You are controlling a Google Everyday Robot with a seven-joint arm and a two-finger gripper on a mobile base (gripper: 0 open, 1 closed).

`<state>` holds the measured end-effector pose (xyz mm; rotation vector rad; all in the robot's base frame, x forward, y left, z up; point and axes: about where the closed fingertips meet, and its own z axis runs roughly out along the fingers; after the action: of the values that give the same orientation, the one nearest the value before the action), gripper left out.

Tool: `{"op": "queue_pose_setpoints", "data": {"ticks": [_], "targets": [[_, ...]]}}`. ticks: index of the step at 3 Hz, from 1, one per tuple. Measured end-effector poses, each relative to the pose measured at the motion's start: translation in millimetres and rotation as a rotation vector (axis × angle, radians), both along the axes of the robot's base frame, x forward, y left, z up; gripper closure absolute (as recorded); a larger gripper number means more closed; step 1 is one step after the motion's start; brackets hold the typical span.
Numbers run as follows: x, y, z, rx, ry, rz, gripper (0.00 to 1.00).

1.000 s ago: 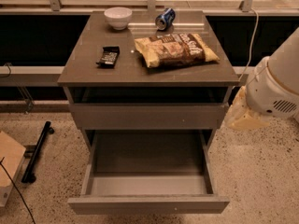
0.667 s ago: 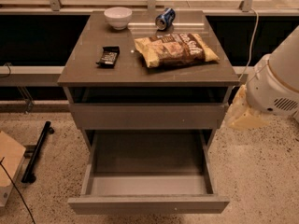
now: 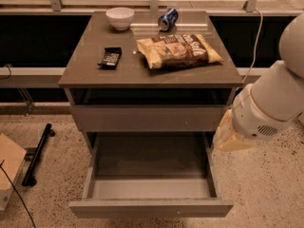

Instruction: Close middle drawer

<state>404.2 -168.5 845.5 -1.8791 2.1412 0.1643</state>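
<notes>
Middle drawer [image 3: 151, 207], the wide shallow grey-brown one with a plain handleless front strip, thin side walls and a smooth grey inner floor, stands pulled far out of the grey-brown cabinet [image 3: 142, 76]. Its front strip is the nearest thing to the camera, and nothing lies inside it. Above it the taller plain grey-brown drawer front [image 3: 147, 118] sits flush. Under the cabinet top there is a dark gap, and I cannot make out what it holds.

As far as this view shows, none of the closing is done. The whole travel of the drawer is left, and the front strip has yet to be touched.

The pale tan gripper [image 3: 231, 137], on the end of the rounded white arm [image 3: 270, 103], hangs just beside the cabinet's right edge. It is level with the back of the open drawer and well behind the front strip. Whether the gripper is spread apart or drawn together I cannot tell. It seems to touch nothing, though the view there is poor.

My reading is that the gripper has first to get in front of the strip, and then push it straight back until it sits level with the panel above.

On the cabinet top rest a small white bowl [image 3: 120, 18], a blue drink can lying on its side [image 3: 167, 19], a tan and brown crinkled snack bag [image 3: 178, 50] and a small dark wrapped bar [image 3: 110, 58], all clear of the drawer's path.
</notes>
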Motion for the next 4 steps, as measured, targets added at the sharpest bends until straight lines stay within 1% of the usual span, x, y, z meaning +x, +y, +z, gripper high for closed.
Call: {"op": "queue_pose_setpoints", "data": {"ticks": [1,2,3,4], "targets": [[-5,8,-45,0.066,0.033,-0.001,1.00],[-3,9,-45,0.066,0.020,-0.007,1.00],[-6,13,-56,0.064,0.036,-0.003,1.00],[-9,22,-77,0.068,0.037,0.027,1.00]]}}
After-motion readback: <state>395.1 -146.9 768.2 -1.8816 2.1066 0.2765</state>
